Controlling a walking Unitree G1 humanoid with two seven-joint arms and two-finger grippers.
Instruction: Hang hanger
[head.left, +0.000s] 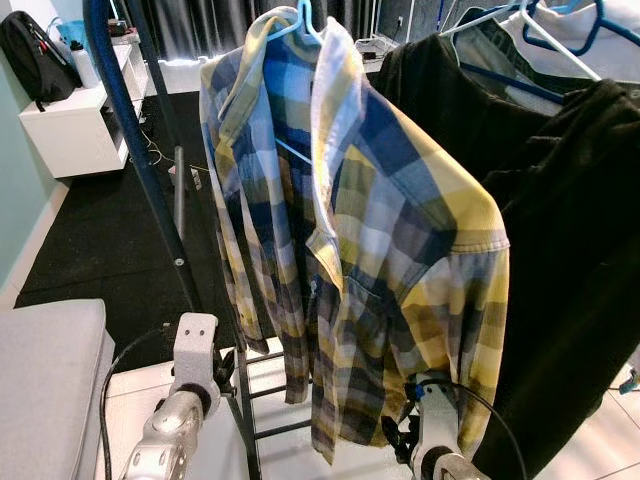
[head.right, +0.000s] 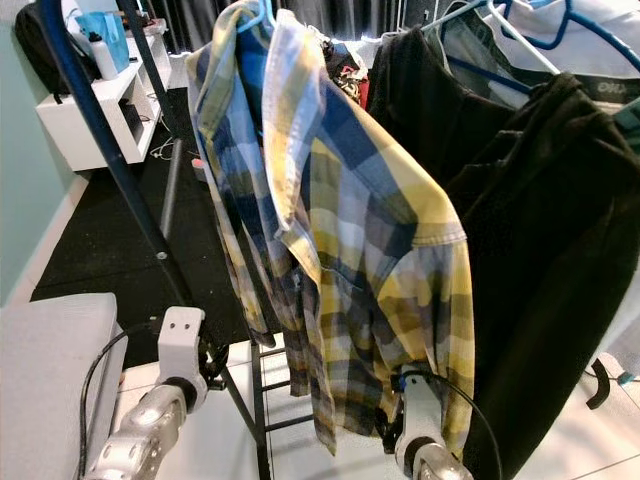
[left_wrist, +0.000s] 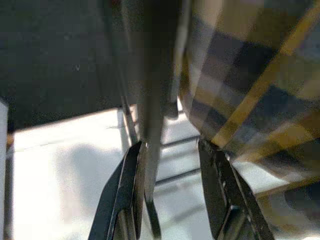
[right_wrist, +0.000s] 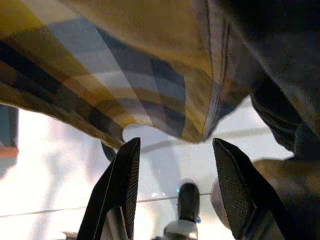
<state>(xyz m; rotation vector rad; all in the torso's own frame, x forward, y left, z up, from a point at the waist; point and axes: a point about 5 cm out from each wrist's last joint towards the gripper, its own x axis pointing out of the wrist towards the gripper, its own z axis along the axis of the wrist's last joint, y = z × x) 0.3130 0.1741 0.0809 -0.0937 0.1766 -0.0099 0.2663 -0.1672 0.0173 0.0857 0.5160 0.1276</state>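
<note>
A yellow, blue and white plaid shirt (head.left: 360, 250) hangs on a light blue hanger (head.left: 295, 20) from the clothes rack, its hook up at the rail. Both arms are low, near the shirt's lower part. My left gripper (left_wrist: 172, 165) is open beside a dark rack post (left_wrist: 152, 100), with the shirt to the right of it. My right gripper (right_wrist: 175, 165) is open with nothing between its fingers, right by the plaid hem (right_wrist: 125, 90). The left wrist (head.left: 195, 350) and right wrist (head.left: 435, 420) show at the bottom of the eye views.
Black garments (head.left: 570, 250) on blue and white hangers hang to the right of the shirt. A blue slanted rack pole (head.left: 130, 130) stands at the left. A grey cushioned seat (head.left: 50, 380) is at the lower left; a white shelf (head.left: 75, 125) with a black bag stands far left.
</note>
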